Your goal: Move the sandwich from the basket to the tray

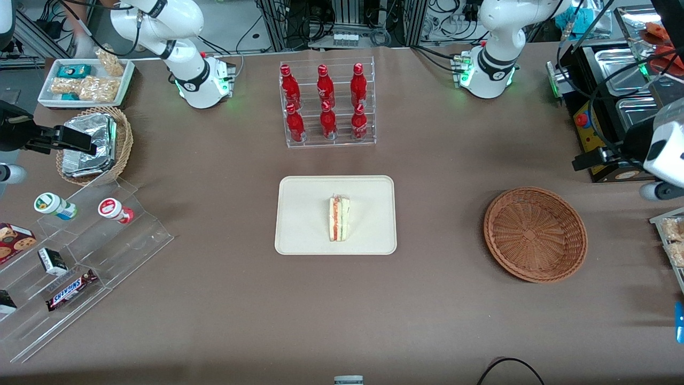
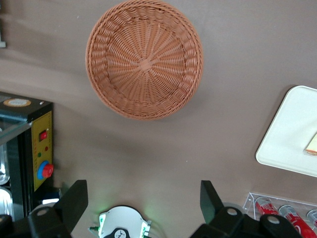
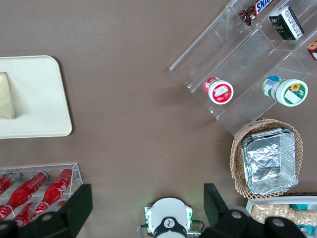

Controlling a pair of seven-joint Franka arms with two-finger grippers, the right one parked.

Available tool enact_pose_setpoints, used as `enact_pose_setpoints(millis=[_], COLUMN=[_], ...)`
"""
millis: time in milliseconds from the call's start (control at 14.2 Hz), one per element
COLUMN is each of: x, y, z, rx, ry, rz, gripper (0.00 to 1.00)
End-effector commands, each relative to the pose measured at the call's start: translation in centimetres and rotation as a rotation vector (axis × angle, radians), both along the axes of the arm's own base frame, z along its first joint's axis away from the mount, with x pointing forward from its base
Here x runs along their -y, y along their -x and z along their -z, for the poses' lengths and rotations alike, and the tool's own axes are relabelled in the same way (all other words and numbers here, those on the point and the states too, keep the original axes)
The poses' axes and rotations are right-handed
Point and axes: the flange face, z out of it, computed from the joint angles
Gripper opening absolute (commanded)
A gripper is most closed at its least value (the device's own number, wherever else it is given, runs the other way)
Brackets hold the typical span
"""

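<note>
A brown-covered desk (image 1: 427,321) in a cable-strung lab: the working arm's pincer (image 2: 143,201) hangs high with fingers spread wide and nothing between them, over bare cloth near the arm's own base. Just past it sits the basket (image 2: 144,58), now bare. The sandwich (image 1: 339,218) stands on edge on the tray (image 1: 304,214) — delivery apparently done. What remains, seemingly, is holding clear — any retreat best kept high.
</note>
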Motion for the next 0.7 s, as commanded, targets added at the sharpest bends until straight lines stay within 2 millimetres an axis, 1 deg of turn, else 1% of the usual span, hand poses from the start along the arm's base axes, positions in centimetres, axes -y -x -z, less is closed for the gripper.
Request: enact_pose_setpoints(millis=[0, 352, 563, 634], x=[0.9, 1.2, 1.3, 1.4], y=[1.8, 0.9, 0.7, 0.6], z=[-0.9, 0.1, 0.1, 0.3], rx=[-0.007, -0.013, -0.004, -0.009], ry=[-0.008, -0.004, -0.003, 0.003], rz=[0.007, 0.007, 0.01, 0.01], gripper=[1.0, 1.0, 1.0, 1.0])
